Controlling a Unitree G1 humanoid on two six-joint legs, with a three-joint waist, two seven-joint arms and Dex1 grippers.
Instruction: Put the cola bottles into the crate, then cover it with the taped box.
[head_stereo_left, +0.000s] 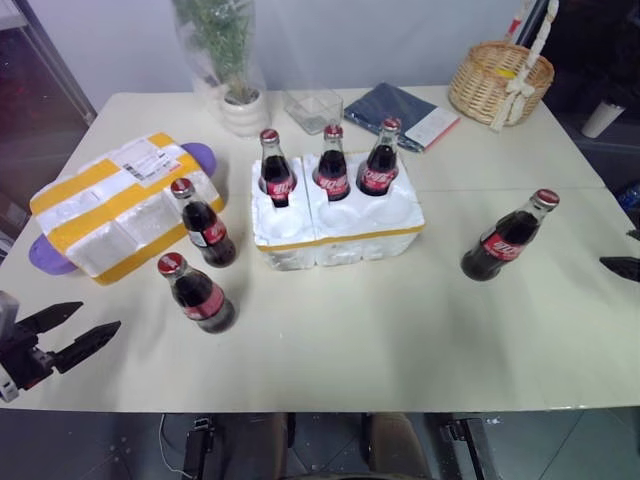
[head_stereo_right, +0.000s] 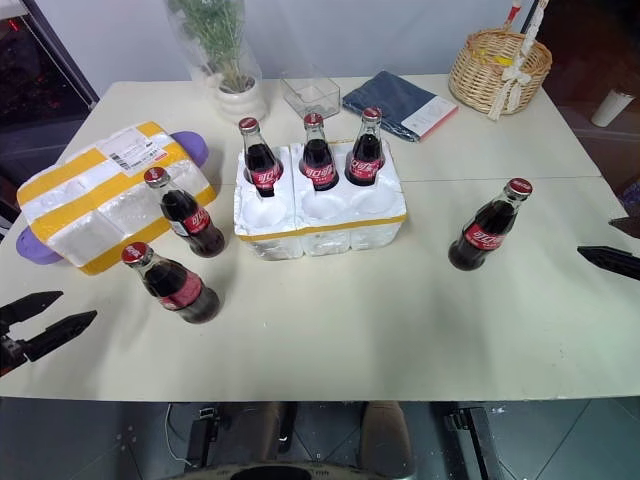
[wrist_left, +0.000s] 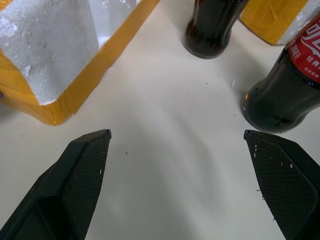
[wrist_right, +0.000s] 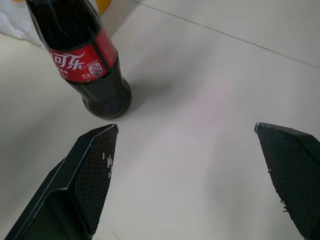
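- Nearest, the left gripper (head_stereo_left: 68, 332) hangs low at the near left edge of the table (head_stereo_left: 400, 330), its two black fingers spread wide with nothing between them; the right gripper (wrist_right: 187, 165) sits at the far right edge, likewise wide open and empty.
- Just beyond the left gripper stand two loose cola bottles: the near-left bottle (head_stereo_left: 197, 293) and the second left bottle (head_stereo_left: 204, 224), both upright on the table beside the taped box.
- Off to the right, a lone right-side bottle (head_stereo_left: 508, 237) stands alone, well apart from the crate and close ahead of the right gripper.
- Centre, the crate (head_stereo_left: 335, 232) holds three bottles in its far row; its three near wells are empty, so the task looks half done.
- My judgement: each open gripper should approach its nearest bottle level, fingers either side of the body below the label, close firmly, lift straight up, and lower it vertically into a near well.
- Further left, the taped box (head_stereo_left: 120, 205) lies flat, label up, its long axis running diagonally from near left to far right, purple ends at each tip.
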